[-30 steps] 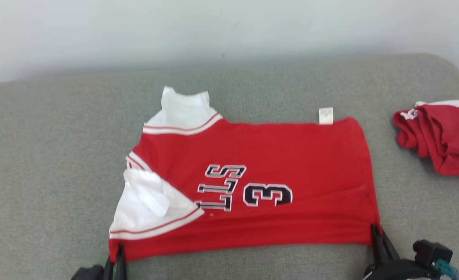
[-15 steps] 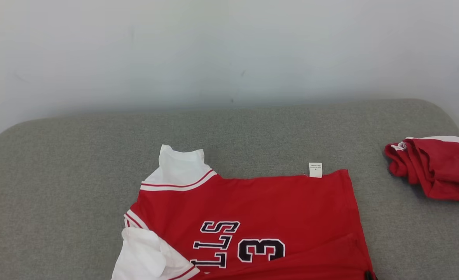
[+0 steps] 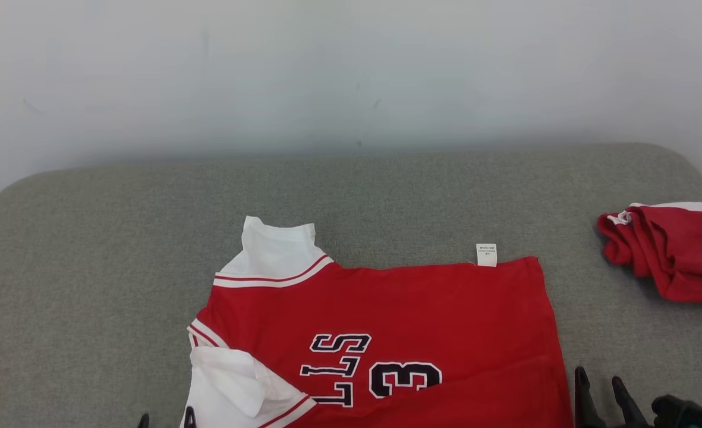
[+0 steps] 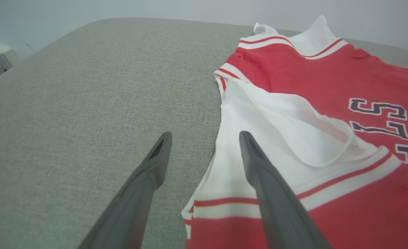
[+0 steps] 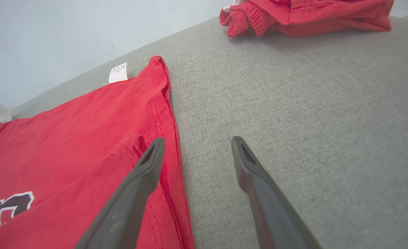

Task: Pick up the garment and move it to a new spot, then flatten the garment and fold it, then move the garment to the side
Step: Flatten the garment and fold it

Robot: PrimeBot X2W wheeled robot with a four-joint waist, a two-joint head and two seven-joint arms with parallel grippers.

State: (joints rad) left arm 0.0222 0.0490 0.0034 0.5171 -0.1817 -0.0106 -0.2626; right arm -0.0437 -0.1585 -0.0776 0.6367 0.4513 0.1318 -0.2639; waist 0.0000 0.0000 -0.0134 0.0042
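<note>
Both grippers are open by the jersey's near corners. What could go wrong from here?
1. The white sleeve lies crumpled over the jersey's front; folding now would likely trap that wrinkle.
2. The left gripper straddles the sleeve's edge, so closing might catch only that layer.
3. Another red garment lies to the right; sliding the jersey there could tangle them.

Two grippers, left gripper (image 4: 205, 134) and right gripper (image 5: 197, 139); four dark fingers (image 4: 261, 173), each pair spread apart. Two red garments: one jersey (image 3: 386, 309) lying flat, reaching from one finger pair to the other; one crumpled bundle (image 3: 671, 249) well beyond the right pair's tips. One white label (image 3: 486, 254) ahead of the right pair, on the jersey's far edge. One grey cushion (image 3: 119, 267) beneath all four fingers.
</note>
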